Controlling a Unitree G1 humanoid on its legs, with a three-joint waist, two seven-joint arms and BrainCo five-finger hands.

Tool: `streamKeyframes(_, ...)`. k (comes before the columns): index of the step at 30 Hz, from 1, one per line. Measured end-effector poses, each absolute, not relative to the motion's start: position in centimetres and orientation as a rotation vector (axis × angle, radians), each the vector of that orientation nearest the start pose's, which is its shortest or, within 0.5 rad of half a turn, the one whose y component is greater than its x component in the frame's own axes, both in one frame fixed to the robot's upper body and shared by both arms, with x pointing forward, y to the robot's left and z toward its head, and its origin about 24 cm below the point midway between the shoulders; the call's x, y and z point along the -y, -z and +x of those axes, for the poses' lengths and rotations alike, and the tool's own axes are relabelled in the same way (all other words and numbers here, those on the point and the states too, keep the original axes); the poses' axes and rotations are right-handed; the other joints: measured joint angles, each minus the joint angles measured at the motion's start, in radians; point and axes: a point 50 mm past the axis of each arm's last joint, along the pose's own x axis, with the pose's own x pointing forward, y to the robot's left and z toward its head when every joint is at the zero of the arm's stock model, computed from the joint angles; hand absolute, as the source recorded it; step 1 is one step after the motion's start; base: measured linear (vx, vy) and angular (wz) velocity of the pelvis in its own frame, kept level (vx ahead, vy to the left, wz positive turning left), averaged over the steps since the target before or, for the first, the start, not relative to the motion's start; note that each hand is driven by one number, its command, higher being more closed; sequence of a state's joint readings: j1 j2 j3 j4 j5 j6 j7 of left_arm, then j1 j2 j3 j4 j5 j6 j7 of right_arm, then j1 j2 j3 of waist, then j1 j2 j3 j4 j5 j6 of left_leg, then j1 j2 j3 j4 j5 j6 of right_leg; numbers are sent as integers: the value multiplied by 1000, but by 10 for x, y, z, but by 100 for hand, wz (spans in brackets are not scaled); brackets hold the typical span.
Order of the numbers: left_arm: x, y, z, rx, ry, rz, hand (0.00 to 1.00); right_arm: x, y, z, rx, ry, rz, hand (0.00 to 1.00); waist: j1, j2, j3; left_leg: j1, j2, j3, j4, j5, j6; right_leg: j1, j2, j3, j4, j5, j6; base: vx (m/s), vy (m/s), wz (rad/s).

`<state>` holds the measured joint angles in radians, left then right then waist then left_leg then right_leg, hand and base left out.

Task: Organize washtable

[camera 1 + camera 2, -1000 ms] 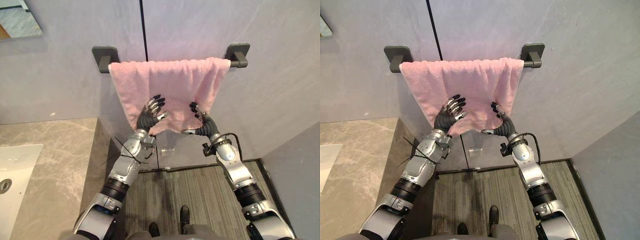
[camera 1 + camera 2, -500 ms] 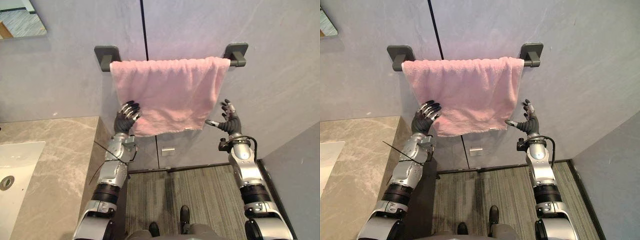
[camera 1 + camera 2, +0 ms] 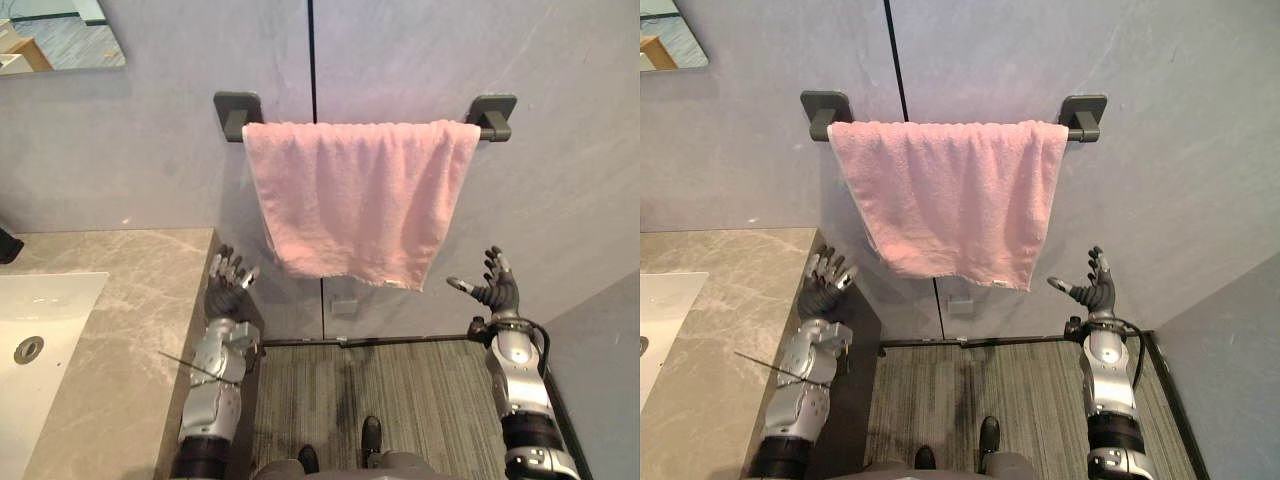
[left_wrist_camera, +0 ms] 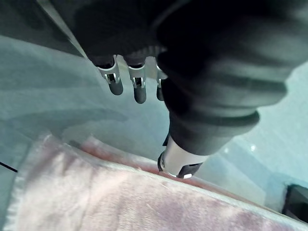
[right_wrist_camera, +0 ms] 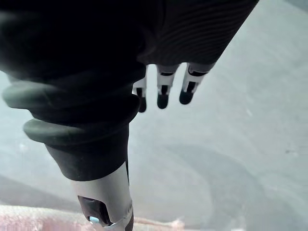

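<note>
A white sink (image 3: 45,320) with a round metal drain sits in the beige marble tabletop (image 3: 130,330) at 9 o'clock. The fluffy pink towel (image 3: 360,200) hangs over the dark grey wall rail (image 3: 497,112) at 12 o'clock. The left hand (image 3: 226,290) is raised at the towel's 8 o'clock and the right hand (image 3: 493,290) at its 4 o'clock, both clear of the cloth with fingers spread. Below lies a grey striped floor (image 3: 410,390).

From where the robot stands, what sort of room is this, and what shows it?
Most likely a bathroom: a pink towel hangs over a dark wall rail, beside a stone-look counter with a white sink set in it.
</note>
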<state>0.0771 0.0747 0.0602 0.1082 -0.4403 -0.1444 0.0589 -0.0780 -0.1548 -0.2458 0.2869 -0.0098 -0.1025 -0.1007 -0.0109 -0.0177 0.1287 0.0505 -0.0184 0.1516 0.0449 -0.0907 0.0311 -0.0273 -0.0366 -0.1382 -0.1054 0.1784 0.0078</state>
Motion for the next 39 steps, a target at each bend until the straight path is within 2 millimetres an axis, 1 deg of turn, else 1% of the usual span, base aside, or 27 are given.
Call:
streamKeyframes(1, -194, 0, 219, -76, -213, -356, 0, 241, -6, 246, -123, 336, -121, 0, 0, 0, 0, 13, 0, 0, -10, -1, -5, 9, 0, 0, 0, -4, 2, 7, 32, 1)
streamKeyframes(3, -194, 11, 205, -127, -214, -360, 0, 236, 8, 233, -177, 325, -108, 0, 1, 0, 0, 24, 0, -2, -13, -2, -6, 20, 1, -3, 0, -10, 5, 5, 16, 4)
streamKeyframes(4, -192, 25, 193, -188, -207, -364, 0, 231, 23, 218, -240, 305, -94, 0, 3, 0, 0, 33, 1, -4, -22, -2, -7, 33, 0, -10, 0, -20, 9, -3, 25, 9)
streamKeyframes(6, -190, 39, 183, -253, -208, -360, 0, 223, 35, 206, -291, 278, -77, 0, 3, 0, 0, 43, 1, -7, -31, -2, -8, 42, 0, -23, 0, -29, 11, -3, 22, 9)
streamKeyframes(7, -189, 53, 174, -321, -220, -362, 0, 214, 46, 196, -341, 248, -58, 0, 6, -1, -1, 48, 2, -7, -36, -2, -8, 45, 0, -26, 0, -34, 14, 14, 22, 6)
streamKeyframes(8, -188, 59, 171, -350, -222, -356, 0, 211, 51, 192, -364, 237, -48, 0, 9, -1, -2, 50, 2, -7, -38, -2, -8, 47, 0, -27, 0, -36, 14, 29, 30, 3)
streamKeyframes(9, -186, 71, 163, -413, -220, -344, 0, 204, 64, 184, -422, 216, -34, 0, 15, -1, -3, 57, 3, -7, -40, -2, -8, 53, 1, -29, 0, -39, 15, 30, 21, 4)
streamKeyframes(10, -184, 77, 160, -445, -214, -332, 0, 202, 70, 179, -453, 210, -27, 0, 20, 0, -3, 62, 4, -7, -41, -2, -9, 58, 1, -29, 0, -42, 15, 45, 27, 5)
streamKeyframes(12, -180, 99, 142, -571, -208, -288, 0, 191, 92, 159, -565, 185, 9, 0, 28, 1, -14, 72, 7, -10, -45, -6, -14, 69, 3, -39, 0, -50, 15, 51, 25, 10)
streamKeyframes(13, -179, 104, 138, -601, -210, -283, 0, 188, 96, 156, -587, 179, 17, 0, 27, 1, -16, 74, 8, -9, -45, -6, -14, 72, 3, -44, 0, -51, 15, 60, 25, 10)
streamKeyframes(15, -177, 122, 120, -716, -207, -247, 0, 178, 111, 144, -670, 158, 40, 0, 29, 1, -18, 91, 11, -7, -46, -9, -19, 85, 6, -43, 0, -53, 14, 71, 27, 1)
streamKeyframes(17, -176, 133, 107, -794, -196, -211, 0, 174, 121, 135, -729, 149, 46, 0, 30, 0, -18, 105, 14, -3, -47, -15, -25, 98, 10, -38, 0, -59, 15, 41, 19, -6)
streamKeyframes(21, -178, 143, 97, -873, -190, -132, 0, 171, 136, 119, -827, 143, 51, 0, 40, 0, -20, 116, 21, 15, -45, -21, -29, 99, 18, -17, 0, -60, 15, 20, 8, -17)
streamKeyframes(24, -181, 144, 101, -883, -193, -91, 0, 175, 139, 118, -852, 143, 36, 0, 53, -4, -16, 108, 21, 27, -37, -24, -28, 88, 19, 1, 5, -60, 15, -29, 5, -18)
streamKeyframes(25, -182, 144, 103, -882, -212, -84, 0, 176, 139, 122, -854, 135, 26, 0, 56, -5, -15, 81, 28, 43, -6, -36, -27, 43, 21, 8, 45, -68, 12, -39, 0, -26)
streamKeyframes(27, -185, 144, 106, -876, -226, -75, 0, 173, 136, 134, -830, 118, 21, 0, 57, -11, -5, 28, 36, 51, 47, -49, -26, -35, 17, 13, 151, -111, 7, -55, -18, -15)
streamKeyframes(29, -191, 142, 112, -862, -241, -52, 0, 167, 134, 144, -810, 85, 11, 0, 58, -31, 19, -25, 37, 44, 112, -65, -29, -123, 1, 21, 300, -178, 1, -110, -62, 10)
streamKeyframes(30, -191, 141, 112, -860, -245, -51, 0, 166, 134, 145, -811, 79, 9, 0, 61, -31, 21, -41, 42, 42, 121, -66, -28, -134, 1, 23, 324, -189, 7, -90, -68, 22)
streamKeyframes(31, -191, 141, 113, -857, -252, -49, 0, 164, 134, 146, -819, 66, 2, 0, 64, -16, 29, -57, 55, 42, 139, -66, -26, -171, -6, 30, 449, -248, -1, -47, -81, 37)
streamKeyframes(32, -191, 141, 114, -856, -253, -48, 0, 164, 136, 144, -835, 60, 0, 0, 69, -18, 28, -64, 56, 18, 152, -66, -27, -187, -37, 28, 602, -322, 8, -26, -98, 49)
streamKeyframes(33, -191, 141, 114, -855, -253, -48, 0, 164, 137, 142, -842, 61, 1, 0, 74, -18, 27, -71, 54, 1, 159, -66, -27, -182, -54, 32, 649, -352, 20, 7, -168, 70)
streamKeyframes(34, -191, 140, 117, -848, -251, -47, 0, 164, 138, 139, -854, 63, 0, 0, 81, -23, 23, -92, 54, -28, 181, -64, -31, -165, -86, 50, 708, -398, 45, 37, -242, 68)
streamKeyframes(35, -192, 139, 118, -844, -253, -44, 0, 164, 139, 140, -857, 56, -4, 0, 84, -34, 16, -112, 51, -50, 197, -57, -43, -151, -111, 73, 726, -420, 63, 2, -327, 87)
streamKeyframes(36, -194, 139, 118, -844, -256, -38, 0, 161, 137, 147, -844, 42, -10, 0, 82, -42, 12, -150, 51, -82, 217, -46, -60, -131, -132, 108, 714, -445, 83, 4, -234, 66)
streamKeyframes(37, -195, 139, 119, -841, -257, -36, 0, 160, 135, 151, -833, 34, -15, 0, 83, -50, 7, -167, 49, -94, 221, -38, -72, -127, -132, 132, 693, -458, 97, -102, -321, 65)
streamKeyframes(38, -196, 138, 120, -839, -261, -33, 0, 160, 131, 161, -811, 20, -32, 0, 85, -45, 10, -186, 52, -122, 210, -15, -99, -113, -112, 140, 639, -488, 89, -151, -332, 38)
streamKeyframes(39, -192, 138, 122, -835, -266, -39, 0, 161, 126, 172, -784, 7, -52, 0, 95, -22, 10, -198, 68, -135, 182, 15, -115, -96, -87, 133, 576, -498, 78, -195, -387, 28)
